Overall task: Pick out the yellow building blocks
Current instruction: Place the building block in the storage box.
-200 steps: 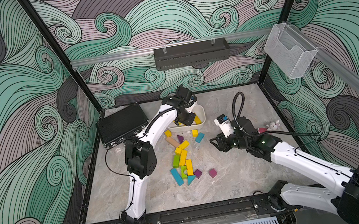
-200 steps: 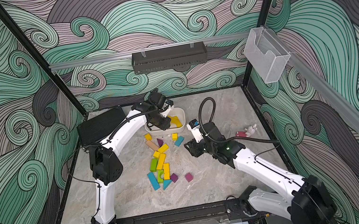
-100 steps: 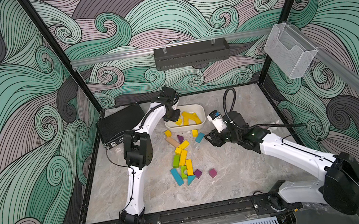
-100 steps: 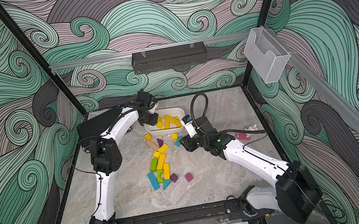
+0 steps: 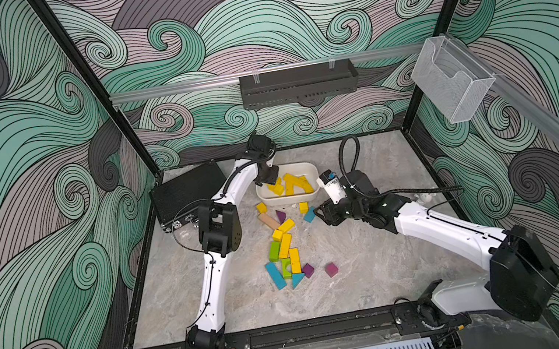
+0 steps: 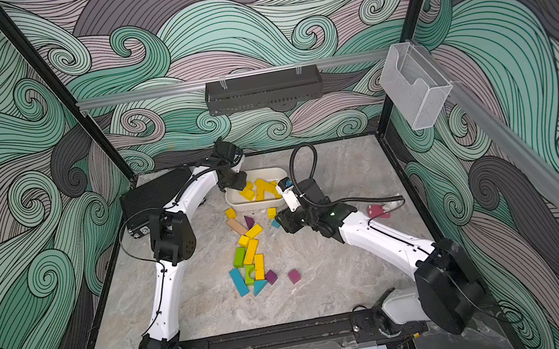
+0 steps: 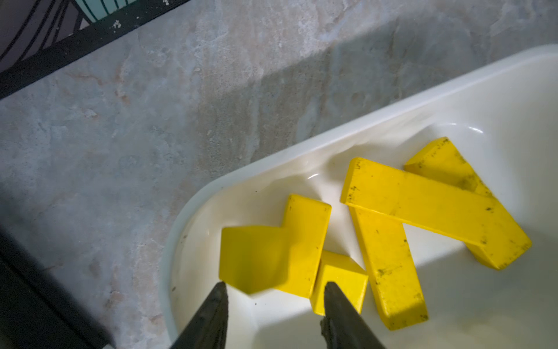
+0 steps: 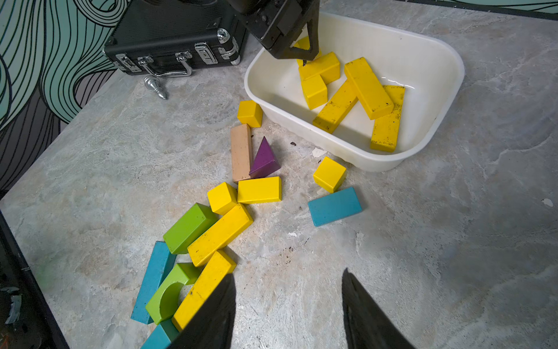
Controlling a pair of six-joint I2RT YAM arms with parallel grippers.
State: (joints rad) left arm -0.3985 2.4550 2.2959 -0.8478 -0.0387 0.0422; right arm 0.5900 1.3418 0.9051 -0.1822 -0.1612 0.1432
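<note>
The left claw (image 7: 275,285) hangs parted over the white tub (image 8: 422,145), a blurred yellow block (image 7: 253,260) loose at its tips. The yellow building blocks (image 8: 367,87) lie in the tub and on the surface (image 8: 422,241) (likely light, rigid, slick-painted: pinch bars mid-length, across flat sides). The right claw (image 8: 288,278) gapes empty.

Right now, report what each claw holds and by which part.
Nothing held: left claw open, a yellow block loose beyond its tips; right claw open and empty.
</note>
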